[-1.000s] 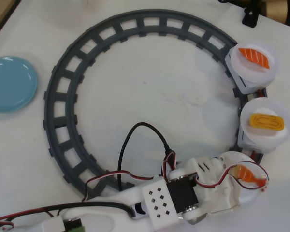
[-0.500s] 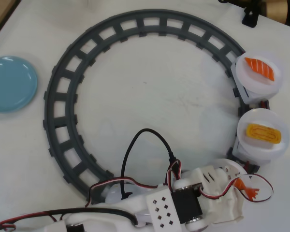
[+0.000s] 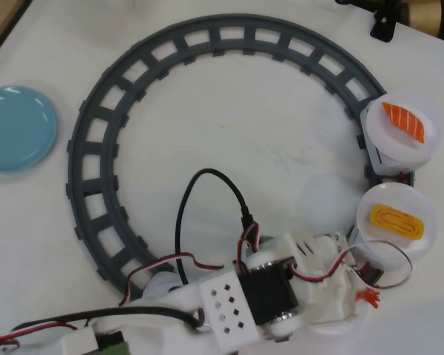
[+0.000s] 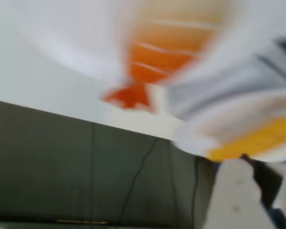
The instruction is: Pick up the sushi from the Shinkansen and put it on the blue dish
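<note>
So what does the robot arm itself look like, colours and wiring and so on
In the overhead view the arm is white plastic with a black servo block set into it. One white panel carries a pattern of small diamond-shaped holes. A thick black cable loops over the table, and thin red, white and black wires run toward the white end effector.

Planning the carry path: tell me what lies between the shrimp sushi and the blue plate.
In the overhead view, the arm and the gray track ring lie between the shrimp sushi and blue plate.
</note>
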Motion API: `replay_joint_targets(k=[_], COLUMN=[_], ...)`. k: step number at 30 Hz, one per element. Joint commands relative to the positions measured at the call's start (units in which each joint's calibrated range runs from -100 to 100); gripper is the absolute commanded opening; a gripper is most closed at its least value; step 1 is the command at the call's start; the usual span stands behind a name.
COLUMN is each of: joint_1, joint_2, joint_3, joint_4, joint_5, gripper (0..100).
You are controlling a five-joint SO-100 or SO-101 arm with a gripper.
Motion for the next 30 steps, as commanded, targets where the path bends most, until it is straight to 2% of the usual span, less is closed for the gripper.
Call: replay_joint_targets(k=[1, 5, 11, 13, 17, 26, 30], joint_1=[-2.1, -2.8, -1.0, 0.1, 2.0, 2.1, 1.8], joint_2=[-5.4, -5.0, -5.9, -5.9, -6.0, -16.3, -23.5], joint_3=[-8.2, -10.5, -16.9, -17.7, -16.2, 7.7, 22.0], joint_4=[6.6, 13.3, 26.0, 26.0, 26.0, 25.4, 20.5], joint_5=[-1.5, -4.2, -7.9, -9.7, -9.9, -10.3, -10.4], gripper=[3, 3, 17, 20, 20, 20, 20])
